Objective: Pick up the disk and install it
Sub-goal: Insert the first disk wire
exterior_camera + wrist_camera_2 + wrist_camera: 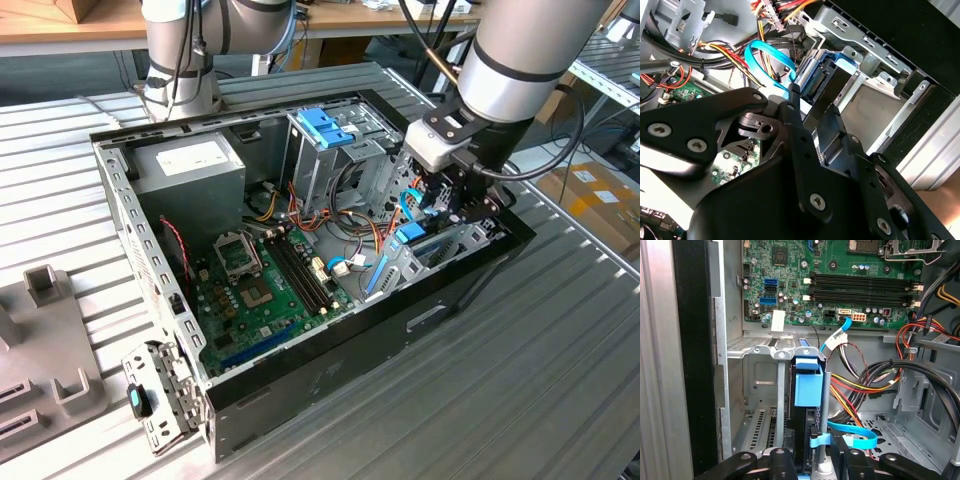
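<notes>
The disk stands on edge in the metal drive bay at the end of the open computer case toward the exterior view's right. In the first wrist view the disk shows its blue side rail and dark body. In the second wrist view I see the disk from its connector end. My gripper reaches down into the case, and its black fingers flank the disk on both sides. The gripper is part open around the disk, which hides its lower part in the bay.
A green motherboard fills the case floor. The grey power-supply box and a metal cage with a blue latch stand at the back. Loose cables, including a blue flat one, lie beside the bay. A hinged metal bracket hangs off the case corner.
</notes>
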Tool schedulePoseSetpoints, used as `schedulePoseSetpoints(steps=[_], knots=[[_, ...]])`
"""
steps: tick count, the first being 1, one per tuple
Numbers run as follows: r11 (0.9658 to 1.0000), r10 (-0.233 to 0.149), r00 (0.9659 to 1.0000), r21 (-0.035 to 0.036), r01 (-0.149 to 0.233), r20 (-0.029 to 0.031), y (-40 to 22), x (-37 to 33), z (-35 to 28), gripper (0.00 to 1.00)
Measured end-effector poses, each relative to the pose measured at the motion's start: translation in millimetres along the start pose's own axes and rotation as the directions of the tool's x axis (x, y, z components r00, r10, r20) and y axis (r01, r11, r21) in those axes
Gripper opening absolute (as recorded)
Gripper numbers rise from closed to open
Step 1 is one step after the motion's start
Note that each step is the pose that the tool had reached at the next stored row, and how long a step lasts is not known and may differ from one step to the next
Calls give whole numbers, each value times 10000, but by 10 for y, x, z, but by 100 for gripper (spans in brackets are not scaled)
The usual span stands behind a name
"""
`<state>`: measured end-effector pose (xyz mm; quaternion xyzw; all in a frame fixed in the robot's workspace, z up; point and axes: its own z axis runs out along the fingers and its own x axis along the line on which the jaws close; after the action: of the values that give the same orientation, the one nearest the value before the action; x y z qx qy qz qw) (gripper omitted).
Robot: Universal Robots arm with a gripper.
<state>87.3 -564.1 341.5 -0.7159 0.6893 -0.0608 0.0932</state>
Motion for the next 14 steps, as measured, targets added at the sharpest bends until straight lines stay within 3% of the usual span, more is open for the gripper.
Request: schedulePoseSetpoints(steps=[4, 9, 12, 14], knots=[[10000, 0, 10000, 1, 0, 2, -32, -7, -141, 42], [10000, 0, 10000, 0, 0, 2, -58, -14, -257, 42], [10000, 1, 10000, 0, -1, 3, -70, -17, -311, 42], [10000, 2, 10000, 1, -2, 4, -70, -17, -313, 42]])
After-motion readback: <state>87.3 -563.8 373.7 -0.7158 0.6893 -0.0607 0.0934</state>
